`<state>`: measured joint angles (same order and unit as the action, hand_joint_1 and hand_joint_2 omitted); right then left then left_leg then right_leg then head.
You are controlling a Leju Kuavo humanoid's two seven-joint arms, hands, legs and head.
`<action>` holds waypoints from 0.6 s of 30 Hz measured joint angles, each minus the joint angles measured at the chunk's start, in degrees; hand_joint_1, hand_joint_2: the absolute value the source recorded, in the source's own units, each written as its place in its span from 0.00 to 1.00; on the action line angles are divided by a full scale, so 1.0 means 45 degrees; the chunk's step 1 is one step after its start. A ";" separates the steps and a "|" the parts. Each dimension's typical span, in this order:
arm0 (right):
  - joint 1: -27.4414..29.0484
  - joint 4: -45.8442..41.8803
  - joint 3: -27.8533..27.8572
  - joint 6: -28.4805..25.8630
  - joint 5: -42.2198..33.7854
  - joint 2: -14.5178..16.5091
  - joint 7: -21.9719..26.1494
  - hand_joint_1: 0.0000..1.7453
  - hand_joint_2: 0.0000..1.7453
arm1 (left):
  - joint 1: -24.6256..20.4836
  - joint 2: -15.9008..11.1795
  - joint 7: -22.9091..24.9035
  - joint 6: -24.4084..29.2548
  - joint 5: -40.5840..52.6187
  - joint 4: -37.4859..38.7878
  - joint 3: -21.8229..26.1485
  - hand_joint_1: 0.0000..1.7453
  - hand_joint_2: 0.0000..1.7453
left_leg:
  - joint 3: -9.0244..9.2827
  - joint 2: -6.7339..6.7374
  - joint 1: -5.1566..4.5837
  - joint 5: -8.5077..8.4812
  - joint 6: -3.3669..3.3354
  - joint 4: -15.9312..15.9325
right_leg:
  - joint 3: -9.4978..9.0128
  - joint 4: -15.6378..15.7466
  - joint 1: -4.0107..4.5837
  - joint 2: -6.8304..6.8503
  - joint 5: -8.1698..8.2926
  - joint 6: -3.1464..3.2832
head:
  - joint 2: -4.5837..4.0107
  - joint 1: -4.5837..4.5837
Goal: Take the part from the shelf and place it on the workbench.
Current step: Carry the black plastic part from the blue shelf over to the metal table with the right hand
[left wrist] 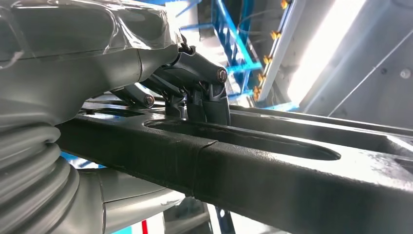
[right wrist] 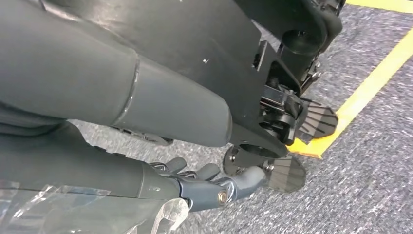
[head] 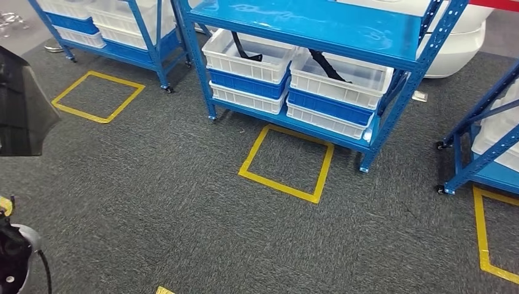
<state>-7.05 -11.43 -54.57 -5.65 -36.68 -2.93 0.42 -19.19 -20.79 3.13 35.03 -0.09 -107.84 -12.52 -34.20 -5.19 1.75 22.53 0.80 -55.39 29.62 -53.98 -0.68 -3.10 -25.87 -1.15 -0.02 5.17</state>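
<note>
two white bins (head: 248,56) sit on the blue shelf (head: 318,27) at the upper middle of my head view, each with a dark piece lying in it, and a yellow taped square (head: 287,162) marks the grey carpet (head: 171,214) just in front. on my left wrist feed the left hand (left wrist: 195,87) has its dark fingers (left wrist: 214,97) curled over a long black part (left wrist: 272,170) with a slot in it, so i read it as holding that part. on my right wrist feed the right hand (right wrist: 209,183) hangs over the carpet beside a yellow tape line (right wrist: 360,92), fingers loosely apart and holding nothing.
</note>
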 joint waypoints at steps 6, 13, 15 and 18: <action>0.0061 0.0000 -0.0012 -0.0004 0.0001 0.0012 -0.0021 0.00 0.00 | -0.0110 -0.0005 0.0000 -0.0026 0.0005 0.0074 -0.0042 1.00 1.00 | -0.1386 0.1014 0.0011 0.1542 0.0177 -0.3517 | 0.0079 0.0025 0.0047 0.1193 0.0047 0.0186 | 0.0000 0.0035; -0.0032 0.0000 -0.0019 -0.0053 0.0001 0.0023 0.0005 0.00 0.00 | -0.0189 -0.0005 -0.0005 -0.0034 0.0012 0.0101 -0.0044 1.00 1.00 | 0.0596 0.1703 -0.0170 0.0183 -0.0224 0.0260 | -0.0055 -0.0003 0.0234 0.2130 -0.0069 -0.0098 | 0.0000 -0.0027; -0.0061 0.0000 -0.0022 -0.0090 0.0011 0.0011 0.0023 0.00 0.00 | -0.0191 -0.0005 -0.0010 -0.0034 0.0013 0.0106 -0.0040 1.00 1.00 | 0.0547 0.1442 -0.0155 0.0105 -0.0381 0.0287 | 0.0028 -0.0252 0.0167 0.1910 -0.0313 -0.0218 | 0.0000 -0.0023; -0.0039 0.0000 -0.0045 -0.0097 0.0056 -0.0002 0.0079 0.00 0.00 | -0.0206 -0.0001 -0.0018 -0.0047 0.0005 0.0118 -0.0056 1.00 1.00 | 0.0470 0.1067 -0.0120 0.0010 -0.0544 0.0303 | 0.1038 -0.2499 0.0102 0.0959 -0.1566 -0.0335 | 0.0000 -0.0027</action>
<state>-7.23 -11.43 -54.77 -6.09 -36.43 -2.95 0.78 -20.12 -20.79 3.04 34.81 -0.07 -107.31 -12.78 -32.08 -0.39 1.21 22.58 -1.65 -54.02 34.29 -65.23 -0.22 1.22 -32.91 -2.66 -0.02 5.05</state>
